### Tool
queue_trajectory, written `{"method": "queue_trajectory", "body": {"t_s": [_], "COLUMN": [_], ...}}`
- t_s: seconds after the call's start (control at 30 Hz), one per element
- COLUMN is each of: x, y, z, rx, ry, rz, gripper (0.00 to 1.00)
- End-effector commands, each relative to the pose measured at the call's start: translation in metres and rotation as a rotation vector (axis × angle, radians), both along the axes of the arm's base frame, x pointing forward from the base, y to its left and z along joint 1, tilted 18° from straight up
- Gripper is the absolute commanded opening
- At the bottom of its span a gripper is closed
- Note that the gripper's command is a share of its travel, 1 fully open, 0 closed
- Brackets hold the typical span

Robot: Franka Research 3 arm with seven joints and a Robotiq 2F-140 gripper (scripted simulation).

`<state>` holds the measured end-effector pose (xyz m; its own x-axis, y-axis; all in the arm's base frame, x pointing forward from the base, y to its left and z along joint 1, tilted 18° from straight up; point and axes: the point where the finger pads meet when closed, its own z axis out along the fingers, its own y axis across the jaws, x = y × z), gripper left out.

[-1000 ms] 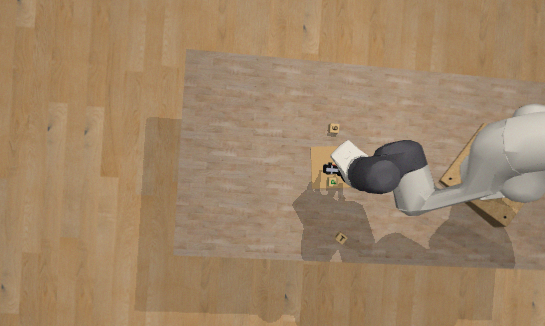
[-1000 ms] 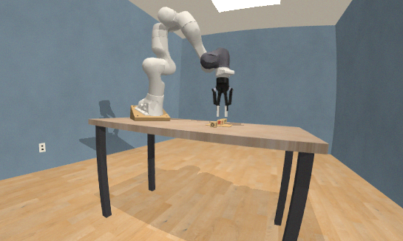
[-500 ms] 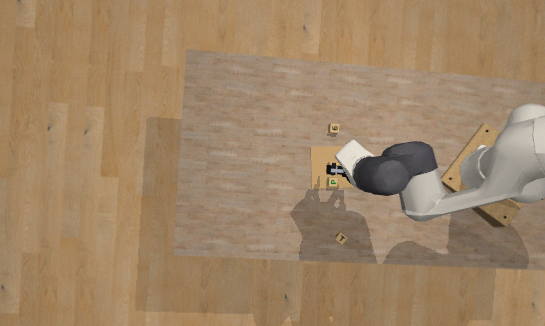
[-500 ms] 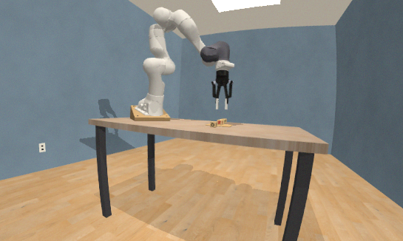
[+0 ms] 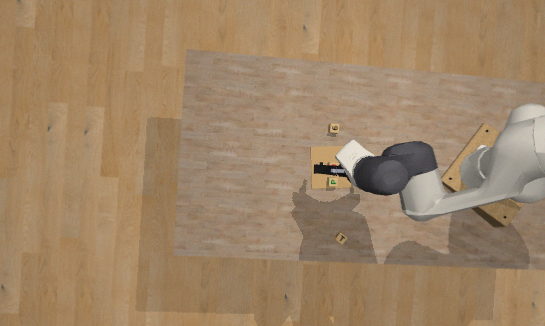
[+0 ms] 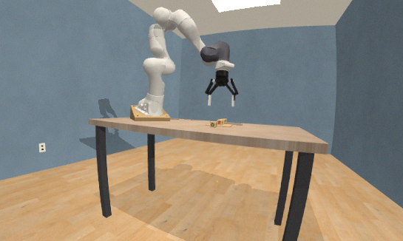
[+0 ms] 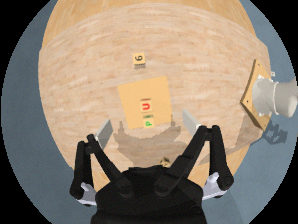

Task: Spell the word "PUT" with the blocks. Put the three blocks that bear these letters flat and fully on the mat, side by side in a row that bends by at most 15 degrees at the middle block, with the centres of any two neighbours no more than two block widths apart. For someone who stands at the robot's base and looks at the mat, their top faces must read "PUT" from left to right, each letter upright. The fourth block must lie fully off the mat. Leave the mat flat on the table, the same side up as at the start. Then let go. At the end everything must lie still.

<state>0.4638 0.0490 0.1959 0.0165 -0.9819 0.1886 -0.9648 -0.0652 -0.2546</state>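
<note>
The tan mat lies in the middle of the table. On it lie two blocks side by side: one with a red U and one with a green P, which also shows in the wrist view. In the overhead view my arm mostly hides the U block. The T block lies off the mat, in my arm's shadow near the table edge. A fourth block with a dark character lies off the mat on the other side. My gripper is open and empty, well above the mat.
My base sits on a wooden plate at the table's right end in the overhead view. The table edge runs close behind the T block. From the side view the fourth block and the U block show low on the table.
</note>
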Motion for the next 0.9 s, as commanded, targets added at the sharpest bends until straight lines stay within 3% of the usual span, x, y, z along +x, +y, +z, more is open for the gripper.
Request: {"method": "queue_trajectory", "body": {"t_s": [0.0,0.13,0.2,0.27,0.3,0.77,0.83,0.87], "x": [0.000,0.000,0.000,0.000,0.000,-0.012,-0.012,-0.015], "y": [0.000,0.002,0.026,0.026,0.042,0.129,0.129,0.145], "z": [0.001,0.001,-0.009,-0.009,-0.014,-0.039,-0.039,-0.043], "rx": [0.000,-0.002,-0.042,-0.042,-0.065,-0.168,-0.168,-0.183], "ry": [0.002,0.003,0.036,0.036,0.055,0.130,0.130,0.140], "rz": [0.004,0.010,0.115,0.115,0.183,0.530,0.530,0.592], "gripper": [1.00,1.00,1.00,1.00,1.00,1.00,1.00,1.00]}}
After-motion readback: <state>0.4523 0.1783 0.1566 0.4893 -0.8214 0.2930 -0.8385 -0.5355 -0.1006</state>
